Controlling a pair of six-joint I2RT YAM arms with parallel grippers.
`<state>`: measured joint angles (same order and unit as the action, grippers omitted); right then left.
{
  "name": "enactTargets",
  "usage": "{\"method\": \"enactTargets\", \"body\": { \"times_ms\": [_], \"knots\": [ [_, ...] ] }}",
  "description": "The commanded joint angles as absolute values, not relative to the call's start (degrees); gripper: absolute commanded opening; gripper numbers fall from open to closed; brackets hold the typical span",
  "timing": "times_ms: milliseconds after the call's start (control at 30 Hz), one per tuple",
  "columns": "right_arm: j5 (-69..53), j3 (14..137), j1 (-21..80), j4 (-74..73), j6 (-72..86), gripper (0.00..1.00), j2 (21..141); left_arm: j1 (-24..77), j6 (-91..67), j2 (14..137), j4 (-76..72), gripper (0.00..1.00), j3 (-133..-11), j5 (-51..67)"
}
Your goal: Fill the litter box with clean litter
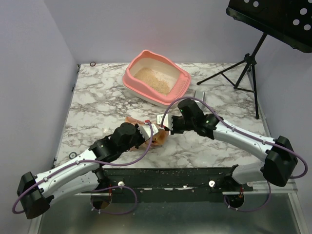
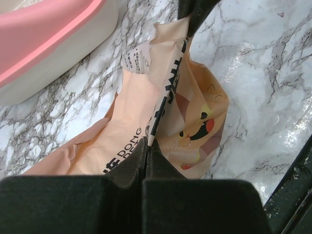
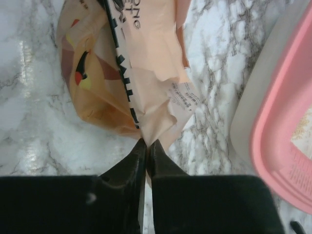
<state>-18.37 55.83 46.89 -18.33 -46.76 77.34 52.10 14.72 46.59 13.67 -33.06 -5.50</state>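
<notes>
Marble worktop [image 1: 97, 112]: white with grey veins, carries the tray and the pouch
litter box [image 1: 141, 92]: salmon-pink tray, cream inner wall, far centre of worktop, set at an angle
clean litter [image 1: 152, 80]: pale tan granules in a thin patch on the litter box floor, cream floor bare around it
bag [image 2: 141, 97]: peach plastic pouch, cartoon face, black print, white label patch; crumpled, low on the worktop just on the near side of the litter box; apart from it in the top view
left claw [image 2: 146, 146]: clenched on the bag's dark-printed top strip, fingers pressed together with the film between them
right claw [image 3: 146, 144]: clenched on the other end of that strip, beside the white label
claws vs each other: face to face, close together at mid worktop, bag edge held between them
bag mouth: can't tell if open or sealed
bag contents: not visible
music stand [image 1: 273, 19]: black, perforated desk, tripod legs, far right
</notes>
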Motion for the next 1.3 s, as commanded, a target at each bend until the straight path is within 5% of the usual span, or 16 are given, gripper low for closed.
{"method": "enactTargets", "body": {
  "times_ms": [0,467,633,700,733,800,1267],
  "knots": [
    [-18.82,54.49,46.41,-23.73,-44.21,0.01,79.81,51.94,14.41,44.56,11.16,0.0,-33.4,-8.96],
    [-13.9,57.48,40.87,-45.43,-38.94,0.0,63.47,52.29,16.0,39.99,8.53,0.0,-31.9,-7.56],
    [-14.93,54.67,40.61,-43.08,-38.67,0.02,61.7,52.73,16.0,41.13,8.53,0.0,-32.17,-6.5],
    [-13.28,54.14,40.61,-38.78,-37.1,0.28,61.18,53.0,16.0,41.66,8.88,0.0,-32.26,-6.42],
    [-12.58,54.23,40.61,-37.37,-37.09,0.49,60.74,53.09,16.0,41.75,8.88,0.0,-32.26,-6.24],
    [-12.13,55.45,40.61,-37.0,-37.53,0.67,59.86,53.35,16.0,41.75,8.79,0.0,-32.17,-6.06],
    [-18.28,58.62,42.45,-33.14,-40.87,0.68,62.66,53.44,15.82,42.37,9.23,0.0,-32.43,-6.15]
  ]
}}
